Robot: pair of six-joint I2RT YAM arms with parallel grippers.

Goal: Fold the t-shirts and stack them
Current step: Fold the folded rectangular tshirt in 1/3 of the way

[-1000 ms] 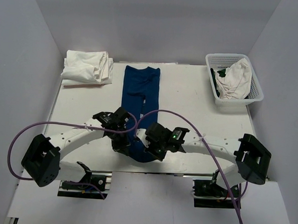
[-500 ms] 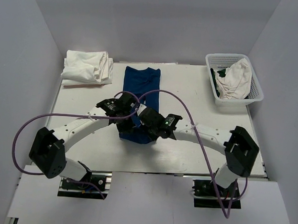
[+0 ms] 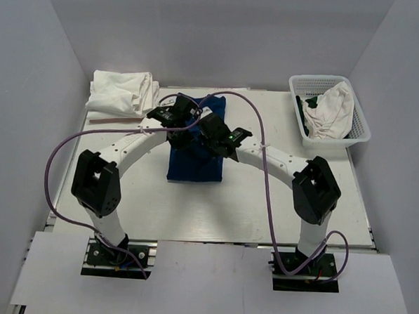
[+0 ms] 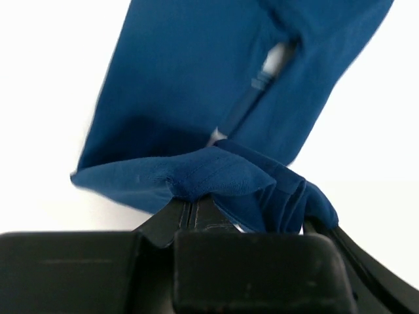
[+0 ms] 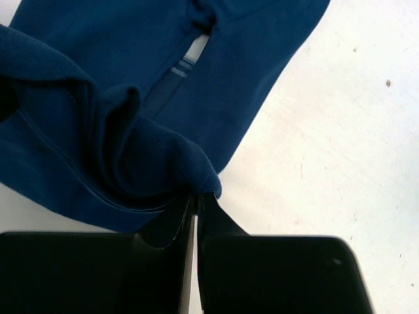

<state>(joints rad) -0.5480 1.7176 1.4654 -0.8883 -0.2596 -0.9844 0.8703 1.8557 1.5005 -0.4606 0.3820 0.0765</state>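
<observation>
The dark navy t-shirt (image 3: 194,163) lies mid-table as a long strip doubled over on itself. Its near end is lifted and carried toward the far end. My left gripper (image 3: 179,131) is shut on one corner of that hem; in the left wrist view the cloth (image 4: 216,173) bunches over the closed fingertips (image 4: 191,204). My right gripper (image 3: 209,137) is shut on the other corner, the navy fabric (image 5: 131,150) pinched at the fingertips (image 5: 196,197). Both grippers hang side by side above the shirt's far half. A pale stripe (image 5: 186,59) of print shows in a gap between folds. White t-shirts (image 3: 123,94) lie piled at the far left.
A white lattice basket (image 3: 358,130) at the far right holds crumpled white cloth (image 3: 329,110) and something dark green. Purple cables loop over both arms. Grey walls close in on three sides. Bare white tabletop (image 3: 278,196) lies right of the navy shirt.
Both grippers have carried the navy shirt's near end from the table's front edge toward the back, folding the strip over itself. The arms have stretched out far forward.
</observation>
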